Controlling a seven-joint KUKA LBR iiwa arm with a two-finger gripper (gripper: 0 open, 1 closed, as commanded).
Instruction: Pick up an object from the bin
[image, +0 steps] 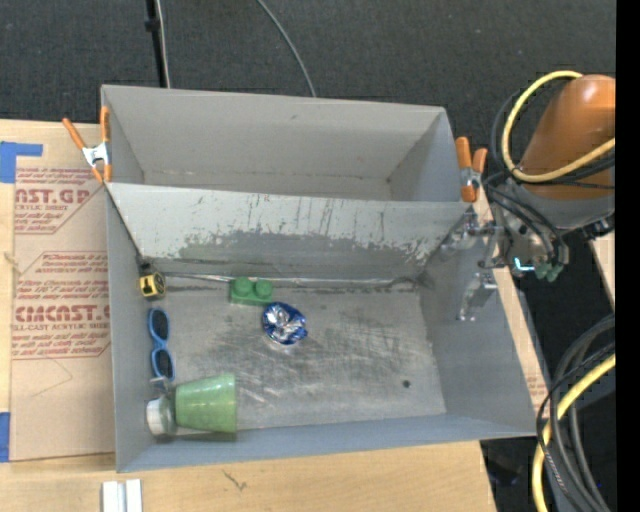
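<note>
Printed matter. On the cardboard sheet (50, 250) lying just beside the bin's (125, 350) left wall you can read red lettering. The fragment "CAST.G" appears twice, cut off at the sheet's left edge. Below the lower one, a smaller line reads "CAST ACRYLIC". The other small red lines are too fine for you to read.
</note>
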